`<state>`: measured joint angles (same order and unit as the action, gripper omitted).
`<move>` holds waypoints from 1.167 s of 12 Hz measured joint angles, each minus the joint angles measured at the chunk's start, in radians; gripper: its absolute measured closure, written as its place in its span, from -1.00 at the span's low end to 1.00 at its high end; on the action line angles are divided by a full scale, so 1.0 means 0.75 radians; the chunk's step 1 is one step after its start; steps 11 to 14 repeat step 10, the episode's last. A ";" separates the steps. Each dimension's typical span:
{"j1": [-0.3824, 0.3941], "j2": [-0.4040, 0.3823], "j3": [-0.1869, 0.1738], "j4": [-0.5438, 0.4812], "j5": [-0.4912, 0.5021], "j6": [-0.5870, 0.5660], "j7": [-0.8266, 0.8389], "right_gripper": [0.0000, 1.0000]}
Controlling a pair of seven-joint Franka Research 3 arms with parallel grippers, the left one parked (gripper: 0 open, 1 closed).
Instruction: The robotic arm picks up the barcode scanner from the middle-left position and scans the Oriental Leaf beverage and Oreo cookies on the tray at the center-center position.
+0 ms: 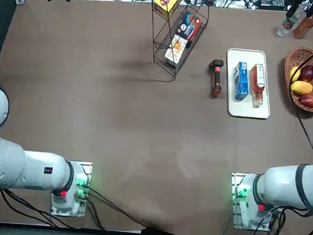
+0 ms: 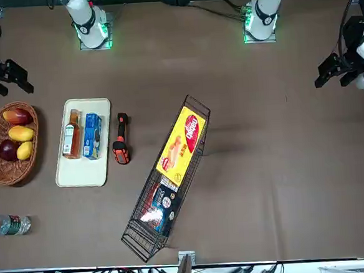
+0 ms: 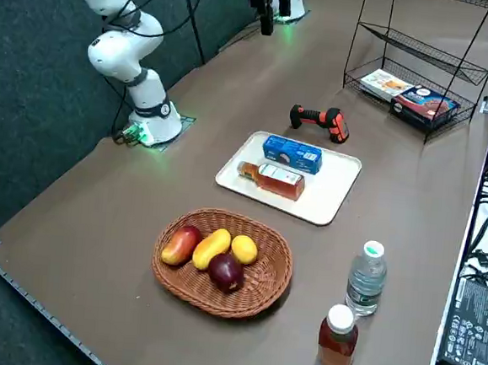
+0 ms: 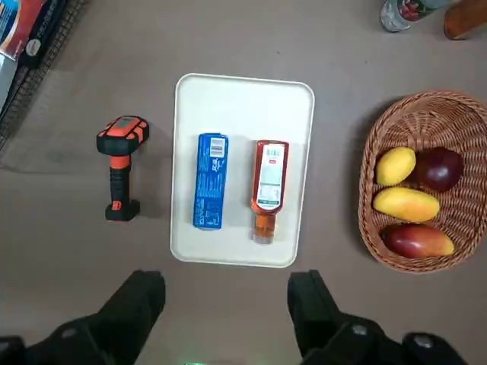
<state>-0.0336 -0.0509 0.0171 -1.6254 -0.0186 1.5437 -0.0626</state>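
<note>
Right gripper [image 4: 227,293]: its two black fingers stand spread, with nothing between them, and we see it raised above the table. In the top view we find the barcode scanner [image 1: 217,77], black with red-orange accents, lying on the brown table [image 1: 114,109] just left of the white tray [image 1: 246,112] and apart from it. On the tray we note two articles side by side: the Oreo cookies [image 1: 241,81], a narrow blue pack, nearer the scanner, and the Oriental Leaf beverage [image 1: 257,85], a bottle of reddish-brown liquid lying on its side, white label showing. To the right of the tray we observe a round wicker basket [image 3: 262,298] holding two yellow fruits, a reddish one and a dark purple one. In the right side view we see a clear bottle [image 3: 366,279] and an orange-brown bottle [image 3: 337,340] upright near each other. Left of the scanner we mark a black wire rack [image 1: 178,43] containing boxes.
</note>
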 joint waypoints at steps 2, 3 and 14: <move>-0.002 -0.040 0.008 -0.042 0.000 -0.004 0.000 -1.00; -0.002 -0.049 0.008 -0.054 -0.001 -0.004 0.000 -1.00; -0.003 -0.083 0.011 -0.064 0.000 0.002 0.002 -1.00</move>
